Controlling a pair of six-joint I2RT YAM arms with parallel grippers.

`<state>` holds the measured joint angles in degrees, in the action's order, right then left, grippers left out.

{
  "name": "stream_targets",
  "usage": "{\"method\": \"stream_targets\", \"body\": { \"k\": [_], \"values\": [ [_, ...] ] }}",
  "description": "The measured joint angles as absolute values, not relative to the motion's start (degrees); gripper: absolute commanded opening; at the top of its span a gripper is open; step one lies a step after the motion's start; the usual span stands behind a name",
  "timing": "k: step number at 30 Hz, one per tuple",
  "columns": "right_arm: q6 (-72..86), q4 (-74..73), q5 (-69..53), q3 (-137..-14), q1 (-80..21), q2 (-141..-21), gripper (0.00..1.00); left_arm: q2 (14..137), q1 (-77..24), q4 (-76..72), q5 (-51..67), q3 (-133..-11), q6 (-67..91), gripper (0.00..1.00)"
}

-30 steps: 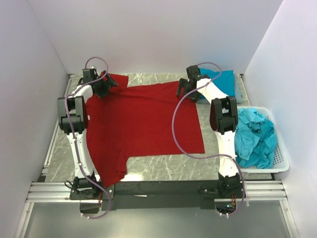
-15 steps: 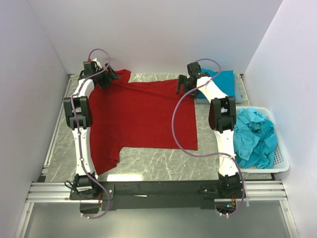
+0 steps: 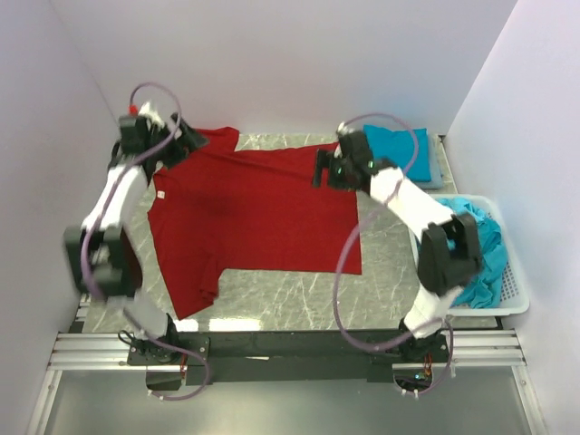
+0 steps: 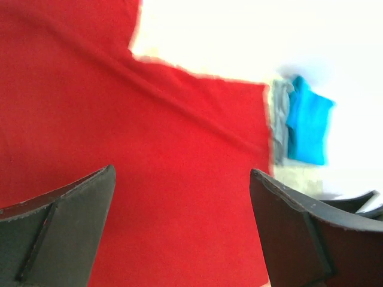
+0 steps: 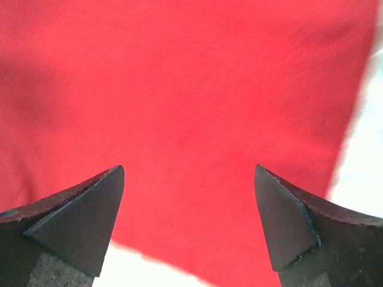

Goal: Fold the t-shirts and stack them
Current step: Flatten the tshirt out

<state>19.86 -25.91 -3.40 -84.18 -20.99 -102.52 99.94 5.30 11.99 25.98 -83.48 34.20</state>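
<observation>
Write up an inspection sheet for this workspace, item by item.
Surface: marbled table, largely covered by cloth.
Job's things: red t-shirt spread out; folded teal t-shirt at the far right; teal t-shirts heaped at the right.
Clutter: white mesh basket holding that heap.
Grippers: left gripper and right gripper open over the red t-shirt, holding nothing.
Cables: purple cables loop off both arms.
Surroundings: white walls on three sides.

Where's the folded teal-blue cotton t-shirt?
Top view: folded teal-blue t-shirt lies at the table's far right corner, beside the right gripper, behind the white mesh basket.
</observation>
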Motion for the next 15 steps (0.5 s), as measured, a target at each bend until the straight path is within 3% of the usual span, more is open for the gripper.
{"method": "stream_targets", "body": {
  "k": [5,9,15],
  "values": [
    [24.5,-19.9,-4.2,-65.4,-27.9,-90.0,0.95,75.4,3.7,6.3,21.9,-52.5,42.1,0.99],
    [28.1,-17.4,-5.7,-52.5,-29.5,-85.6,0.95,65.2,2.3,11.0,16.7,-33.5,48.1,0.99],
    [31.4,-15.2,-7.3,-41.5,-29.8,-82.8,0.95,43.9,2.3,22.6,7.6,-22.0,55.1,0.99]
  ]
}}
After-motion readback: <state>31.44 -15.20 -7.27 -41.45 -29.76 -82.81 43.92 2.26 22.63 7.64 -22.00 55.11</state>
